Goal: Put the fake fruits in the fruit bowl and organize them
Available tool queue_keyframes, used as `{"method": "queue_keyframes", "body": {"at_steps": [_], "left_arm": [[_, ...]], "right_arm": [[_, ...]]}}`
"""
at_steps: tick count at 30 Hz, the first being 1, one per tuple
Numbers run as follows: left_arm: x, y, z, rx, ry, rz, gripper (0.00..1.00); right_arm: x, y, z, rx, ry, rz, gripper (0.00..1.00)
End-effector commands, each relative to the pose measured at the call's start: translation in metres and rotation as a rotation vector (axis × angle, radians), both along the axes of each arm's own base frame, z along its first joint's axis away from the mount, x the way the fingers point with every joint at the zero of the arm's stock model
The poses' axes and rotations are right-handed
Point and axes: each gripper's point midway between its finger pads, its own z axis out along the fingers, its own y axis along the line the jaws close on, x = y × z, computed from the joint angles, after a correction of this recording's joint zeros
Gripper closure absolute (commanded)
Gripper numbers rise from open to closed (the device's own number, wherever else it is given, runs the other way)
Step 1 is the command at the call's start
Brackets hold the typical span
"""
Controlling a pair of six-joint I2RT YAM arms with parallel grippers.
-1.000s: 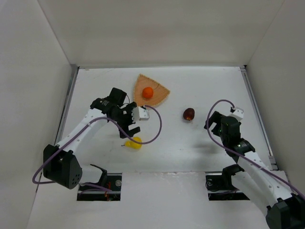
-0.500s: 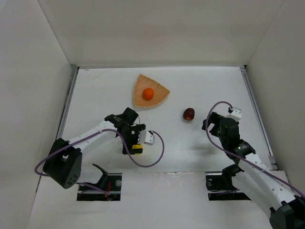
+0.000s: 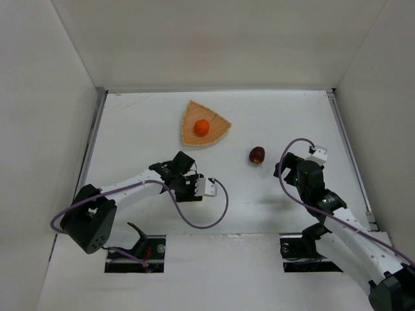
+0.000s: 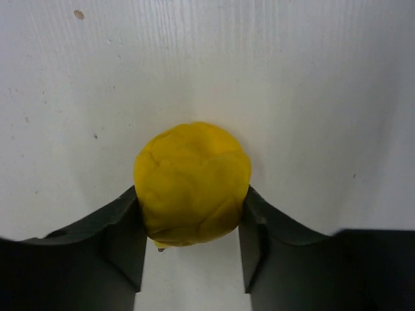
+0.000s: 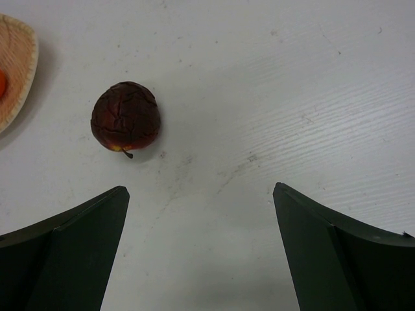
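White table (image 3: 279, 116) boxed in by plain white walls (image 3: 45, 97) on the left, right and far sides, with both arm bases (image 3: 136, 249) down at the near edge. Got the fruit bowl (image 3: 220, 129) parked close to the far edge, a bit left of middle, rounded corner toward the near edge. Already holding one piece: round orange fruit (image 3: 201, 126) right about in the middle of it.

Checking the left gripper (image 4: 192, 207) from its wrist cam: clamped on the yellow fruit (image 4: 192, 175), dark fingers (image 4: 123, 233) pressed against both sides of it, down low at the table top. Sits toward the near edge, left of centre, well apart from the bowl, with bare table in between. Can't make out the yellow one from overhead, hidden under the gripper.

Over on the right: maroon fruit (image 3: 257, 154) lying on the table around the middle, right of the bowl and clear of its rim, little stem on the side facing the wrist cam. Right gripper (image 5: 200, 189) spread wide, gripping nothing, hanging near the maroon one on its near-right side without touching.

Loads of bare surface toward the right edge and the far right corner, so decent elbow room there. Same along the far left corner beside the bowl.
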Motion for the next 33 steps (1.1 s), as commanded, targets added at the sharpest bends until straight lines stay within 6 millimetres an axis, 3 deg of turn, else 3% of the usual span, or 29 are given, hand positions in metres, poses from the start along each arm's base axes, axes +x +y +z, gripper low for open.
{"method": "queue_keyframes", "body": {"at_steps": [1,4,8,12,15,19,25,29,33], "left_arm": [[0.003,-0.009,0.006,-0.041,0.000,0.034,0.74],[0.031,-0.011,0.036,-0.101,-0.043,0.127,0.79],[0.084,-0.007,0.094,-0.233,-0.118,0.306,0.80],[0.149,-0.007,0.157,-0.402,-0.190,0.517,0.81],[0.202,-0.001,0.180,-0.477,-0.226,0.683,0.81],[0.270,0.003,0.174,-0.478,-0.228,0.836,0.81],[0.342,-0.015,0.143,-0.489,-0.210,0.897,0.78],[0.372,-0.018,0.126,-0.494,-0.237,0.929,0.75],[0.379,-0.021,0.109,-0.489,-0.241,0.924,0.66]], "right_arm": [[0.006,0.002,0.016,0.018,-0.043,-0.014,0.00],[0.006,0.001,0.017,0.021,-0.049,-0.016,0.00],[0.006,0.002,0.014,0.015,-0.035,-0.013,0.00],[0.006,0.010,0.009,0.013,-0.003,0.010,0.00],[0.009,0.017,0.006,0.030,0.015,0.018,0.00],[0.022,0.033,0.003,0.071,0.034,0.041,0.00],[0.057,0.055,0.007,0.056,0.053,0.072,0.00],[0.085,0.074,0.008,0.035,0.072,0.114,0.00],[0.103,0.094,-0.008,0.035,0.146,0.149,0.00]]}}
